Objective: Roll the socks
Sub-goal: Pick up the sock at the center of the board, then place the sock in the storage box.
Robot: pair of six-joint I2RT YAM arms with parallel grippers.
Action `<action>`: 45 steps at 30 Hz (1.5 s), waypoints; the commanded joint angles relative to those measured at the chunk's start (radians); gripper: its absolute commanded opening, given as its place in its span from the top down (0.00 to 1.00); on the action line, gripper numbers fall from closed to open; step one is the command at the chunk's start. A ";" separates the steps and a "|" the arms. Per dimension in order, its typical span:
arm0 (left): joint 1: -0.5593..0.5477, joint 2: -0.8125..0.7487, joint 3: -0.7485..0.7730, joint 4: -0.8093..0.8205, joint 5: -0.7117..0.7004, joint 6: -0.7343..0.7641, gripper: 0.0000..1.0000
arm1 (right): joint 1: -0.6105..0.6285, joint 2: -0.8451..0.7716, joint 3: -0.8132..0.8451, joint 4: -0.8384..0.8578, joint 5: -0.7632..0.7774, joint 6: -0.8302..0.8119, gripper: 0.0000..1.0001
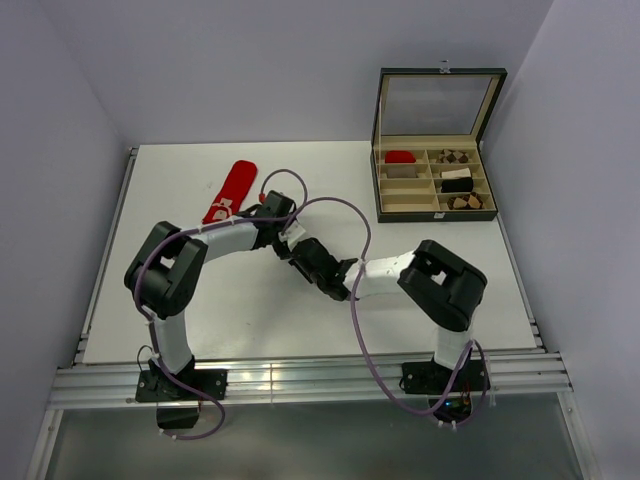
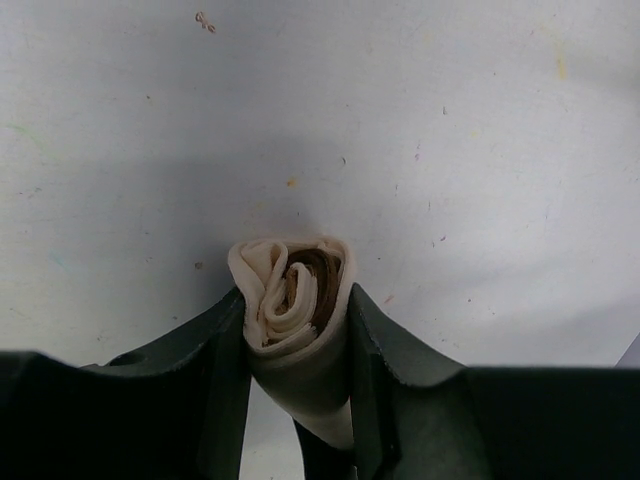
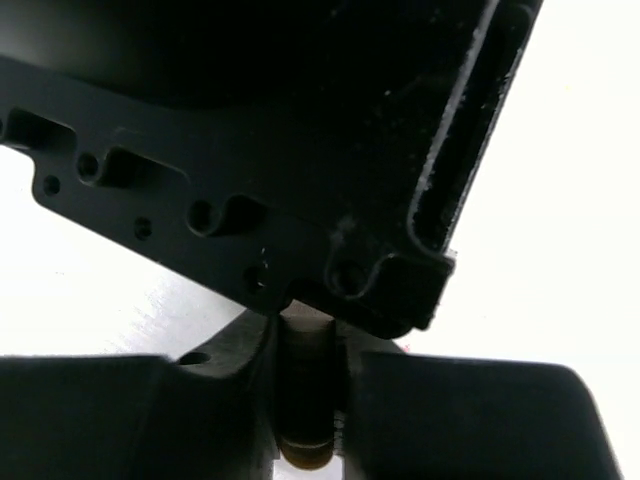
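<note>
One red sock [image 1: 232, 190] flat (lying diagonally), cream sock [image 2: 293, 290] rolled, end-on

Top view high over the whole table [image 1: 150, 190] — wrist views close-up, sharing the rolled cream sock [image 2: 295, 290].

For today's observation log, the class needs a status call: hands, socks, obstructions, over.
Left hand clamped on rolled cream sock. Right hand closed on its tail end, tight against left hand. Red sock flat, unrolled, untouched.

Bright even light, soft shadows, right wrist view backlit, washed out, blurry
</note>
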 commanded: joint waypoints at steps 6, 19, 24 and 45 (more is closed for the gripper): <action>0.034 -0.057 0.034 -0.065 -0.047 0.017 0.40 | -0.013 -0.098 -0.078 -0.135 -0.066 0.096 1.00; 0.240 -0.436 0.064 -0.044 -0.295 0.101 0.17 | -0.164 -0.450 -0.108 -0.240 -0.220 0.253 1.00; 0.291 -0.649 -0.018 -0.001 -0.454 0.166 0.11 | -0.330 -0.504 0.002 -0.334 -0.270 0.372 1.00; 0.334 -1.119 -0.398 0.357 -0.761 0.480 0.01 | -0.748 -0.064 0.672 -0.957 -0.154 0.949 1.00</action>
